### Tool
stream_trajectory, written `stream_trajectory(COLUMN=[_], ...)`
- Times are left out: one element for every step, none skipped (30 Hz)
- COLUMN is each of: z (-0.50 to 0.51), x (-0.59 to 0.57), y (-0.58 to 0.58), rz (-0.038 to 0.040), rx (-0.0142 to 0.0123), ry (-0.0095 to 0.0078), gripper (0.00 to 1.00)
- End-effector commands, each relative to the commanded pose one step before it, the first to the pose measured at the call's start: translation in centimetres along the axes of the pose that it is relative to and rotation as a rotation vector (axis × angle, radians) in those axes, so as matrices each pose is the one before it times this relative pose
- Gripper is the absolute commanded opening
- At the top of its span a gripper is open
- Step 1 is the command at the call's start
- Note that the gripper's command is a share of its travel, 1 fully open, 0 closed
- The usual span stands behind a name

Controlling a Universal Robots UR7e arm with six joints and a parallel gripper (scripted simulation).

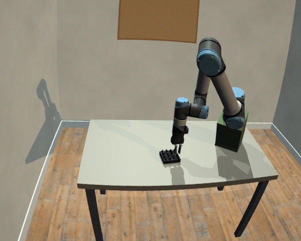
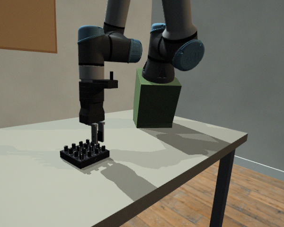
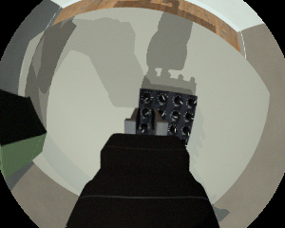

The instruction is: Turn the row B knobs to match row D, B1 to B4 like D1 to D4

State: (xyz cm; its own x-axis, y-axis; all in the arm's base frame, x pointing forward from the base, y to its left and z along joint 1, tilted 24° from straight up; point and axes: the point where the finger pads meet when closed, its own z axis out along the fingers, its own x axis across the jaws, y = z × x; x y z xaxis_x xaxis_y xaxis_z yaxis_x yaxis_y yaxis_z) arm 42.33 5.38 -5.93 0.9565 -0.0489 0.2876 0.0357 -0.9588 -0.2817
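Jaws (image 1: 177,153) (image 2: 97,142) partly open, gripping nothing; box (image 1: 170,156) (image 2: 84,156) (image 3: 168,106) directly below on the surface (image 1: 124,160) (image 2: 39,190) (image 3: 85,142). Step appears to be knob alignment; next move requires centring before descent.

There is one arm (image 1: 224,90) (image 2: 177,19) with one gripper (image 1: 177,154) (image 2: 98,142) (image 3: 145,115) and two fingers (image 1: 175,150) (image 2: 94,133). One box (image 1: 171,161) (image 2: 80,164) (image 3: 154,93) bears knobs (image 1: 170,150) (image 2: 66,148) (image 3: 178,100), at least eleven visible from the wrist, the rest partly hidden. One table (image 1: 124,165) (image 2: 51,195) (image 3: 228,104) has four legs (image 1: 93,212) (image 2: 223,180), and there are one green block (image 1: 228,136) (image 2: 158,106) (image 3: 21,154) and one brown board (image 1: 158,20) (image 2: 22,24)
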Motion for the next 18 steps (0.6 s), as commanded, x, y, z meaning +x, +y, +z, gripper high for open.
stream_trajectory(z=[0.155, 0.06, 0.068, 0.075, 0.077, 0.084, 0.086, 0.088, 0.087, 0.085, 0.082, 0.077, 0.071, 0.064, 0.056, 0.047, 0.0, 0.0], x=[0.208, -0.02, 0.006, 0.011, 0.016, 0.0, 0.0, 0.0, -0.001, -0.001, 0.0, 0.0, 0.0, 0.0, 0.0, 0.0, 0.0, 0.0], y=[0.055, 0.004, -0.006, -0.007, 0.007, 0.0, 0.0, 0.0, 0.0, 0.0, 0.0, 0.0, 0.0, 0.0, 0.0, -0.001, 0.0, 0.0], rz=[-0.00222, 0.00045, -0.00016, -0.00039, -0.00011, 0.0, 0.0, 0.0, 0.0, 0.0, 0.0, 0.0, 0.0, 0.0, 0.0, 0.0, 0.0, 0.0], rx=[-0.00162, 0.00007, -0.00001, -0.00002, -0.00013, -0.00001, -0.00001, -0.00001, -0.00001, 0.0, 0.0, 0.0, 0.0, 0.00001, 0.00001, 0.00001, 0.0, 0.0], ry=[0.00216, -0.00022, 0.00005, 0.0001, 0.00022, -0.00001, -0.00001, 0.0, 0.0, 0.0, 0.0, 0.0, 0.0, 0.0, 0.00001, 0.00001, 0.0, 0.0], gripper=[0.46, 0.46, 0.46, 0.46, 0.46, 0.46, 0.46, 0.46, 0.46, 0.46, 0.46, 0.46, 0.46, 0.46, 0.46, 0.46, 0.46, 0.46])
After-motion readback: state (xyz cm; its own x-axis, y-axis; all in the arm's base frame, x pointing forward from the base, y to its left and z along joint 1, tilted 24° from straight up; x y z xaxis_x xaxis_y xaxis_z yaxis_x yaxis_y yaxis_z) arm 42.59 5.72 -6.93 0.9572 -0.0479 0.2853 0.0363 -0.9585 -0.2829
